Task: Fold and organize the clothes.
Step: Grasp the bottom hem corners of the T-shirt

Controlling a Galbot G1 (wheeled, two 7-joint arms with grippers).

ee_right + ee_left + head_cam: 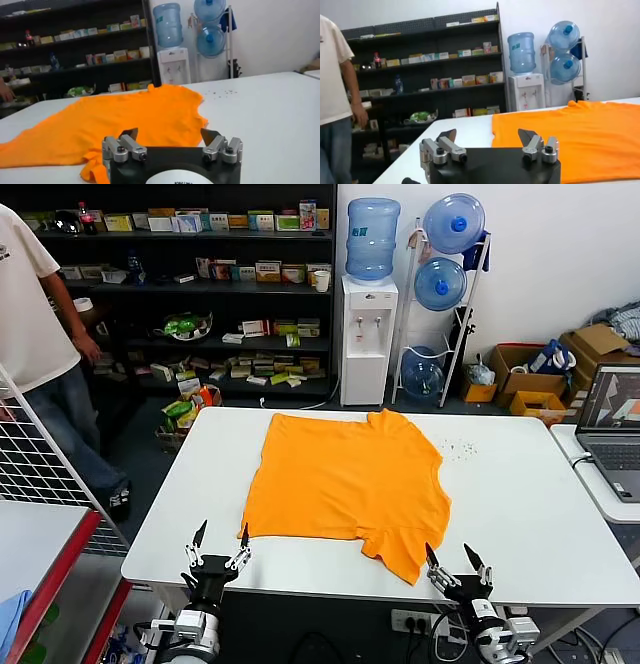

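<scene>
The orange T-shirt [345, 484] lies spread out on the white table [520, 504], plain side up, with no logo showing. One sleeve reaches toward the near edge. It also shows in the left wrist view [570, 137] and in the right wrist view [120, 125]. My left gripper [220, 546] is open and empty at the table's near edge, just left of the shirt's near left corner. My right gripper [455, 564] is open and empty at the near edge, just right of the near sleeve. In the wrist views the left gripper [487, 137] and the right gripper [170, 135] stand with jaws wide apart.
A person in a white T-shirt [30, 294] stands at the left by dark shelves [200, 284]. A laptop [612, 419] sits on a side table at right. A wire rack [45, 474] and a red-edged table [40, 554] stand at near left. A water dispenser [368, 334] stands behind.
</scene>
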